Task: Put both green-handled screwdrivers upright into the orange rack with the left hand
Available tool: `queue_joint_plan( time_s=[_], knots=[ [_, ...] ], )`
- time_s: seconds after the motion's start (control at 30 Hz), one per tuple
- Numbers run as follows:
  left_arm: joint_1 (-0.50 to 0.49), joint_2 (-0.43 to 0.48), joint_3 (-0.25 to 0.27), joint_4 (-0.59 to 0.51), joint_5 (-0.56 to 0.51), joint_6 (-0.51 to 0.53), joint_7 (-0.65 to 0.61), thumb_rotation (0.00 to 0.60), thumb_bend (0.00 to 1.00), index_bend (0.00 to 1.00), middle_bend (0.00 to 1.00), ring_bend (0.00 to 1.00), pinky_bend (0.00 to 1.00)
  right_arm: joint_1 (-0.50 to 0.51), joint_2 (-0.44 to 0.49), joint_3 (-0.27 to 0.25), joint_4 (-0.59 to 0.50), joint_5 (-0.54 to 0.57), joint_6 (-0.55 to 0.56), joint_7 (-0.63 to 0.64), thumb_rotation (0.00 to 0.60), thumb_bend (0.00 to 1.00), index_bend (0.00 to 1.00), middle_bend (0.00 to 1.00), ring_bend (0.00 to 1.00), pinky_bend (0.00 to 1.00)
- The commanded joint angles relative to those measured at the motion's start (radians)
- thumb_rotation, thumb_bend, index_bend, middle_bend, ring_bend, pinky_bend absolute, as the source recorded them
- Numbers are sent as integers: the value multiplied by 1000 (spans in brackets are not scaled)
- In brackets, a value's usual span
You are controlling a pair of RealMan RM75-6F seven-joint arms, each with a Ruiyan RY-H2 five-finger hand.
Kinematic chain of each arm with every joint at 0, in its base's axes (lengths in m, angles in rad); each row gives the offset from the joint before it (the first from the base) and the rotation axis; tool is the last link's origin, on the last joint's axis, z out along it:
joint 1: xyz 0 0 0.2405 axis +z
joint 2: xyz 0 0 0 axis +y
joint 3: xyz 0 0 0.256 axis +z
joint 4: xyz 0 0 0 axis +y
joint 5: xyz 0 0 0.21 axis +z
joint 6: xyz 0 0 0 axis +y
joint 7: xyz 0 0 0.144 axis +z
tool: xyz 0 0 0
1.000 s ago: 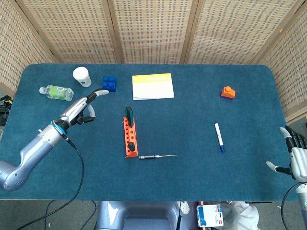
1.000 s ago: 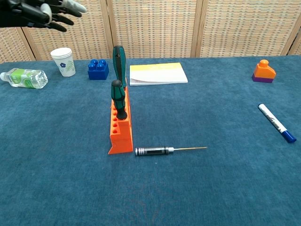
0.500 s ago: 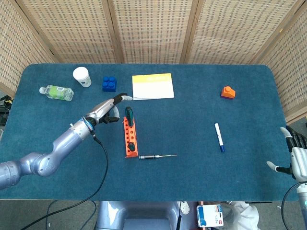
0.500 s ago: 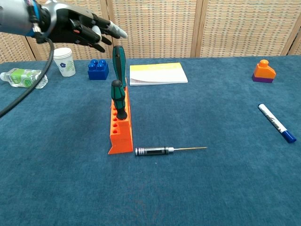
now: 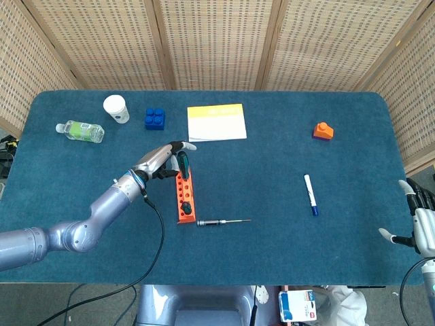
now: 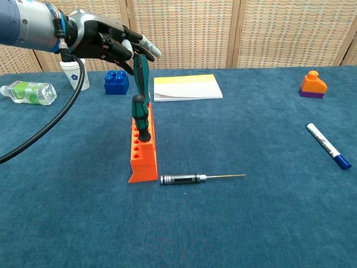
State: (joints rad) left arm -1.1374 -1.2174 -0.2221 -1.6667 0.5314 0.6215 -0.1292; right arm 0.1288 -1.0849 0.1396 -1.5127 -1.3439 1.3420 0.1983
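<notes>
Where the orange rack (image 6: 143, 151) lies with its long axis running from the desk's (image 5: 272, 258) near edge toward the far edge, both green-handled screwdrivers (image 6: 140, 116) stand upright in it, handles up, the taller at its far end. Left hand (image 6: 109, 40): hovering at the taller handle's top, fingers (image 6: 146, 47) spread, holding nothing; contact cannot be told. Right hand (image 5: 420, 223): well right of the rack, off the desk's edge, fingers apart, empty. Silver precision screwdriver (image 6: 201, 178): flat just right of the rack's near end, tip pointing away. No legible writing.
</notes>
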Motion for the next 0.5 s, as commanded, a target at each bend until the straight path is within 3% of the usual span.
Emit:
queue_joint_plan(
  time_s=[0.03,0.5],
  knots=[
    [-1,-2,0,-9,-5,7,7,600,1000,209,164,87,174,-1,1,0,0,0,1,2,600,0,0,0,0,0],
    [6,41,-9,-44,-17,-11,16,600,1000,231,222,136,229,-3,3,0,-3,-3,5,3,600,0,0,0,0,0]
  ],
)
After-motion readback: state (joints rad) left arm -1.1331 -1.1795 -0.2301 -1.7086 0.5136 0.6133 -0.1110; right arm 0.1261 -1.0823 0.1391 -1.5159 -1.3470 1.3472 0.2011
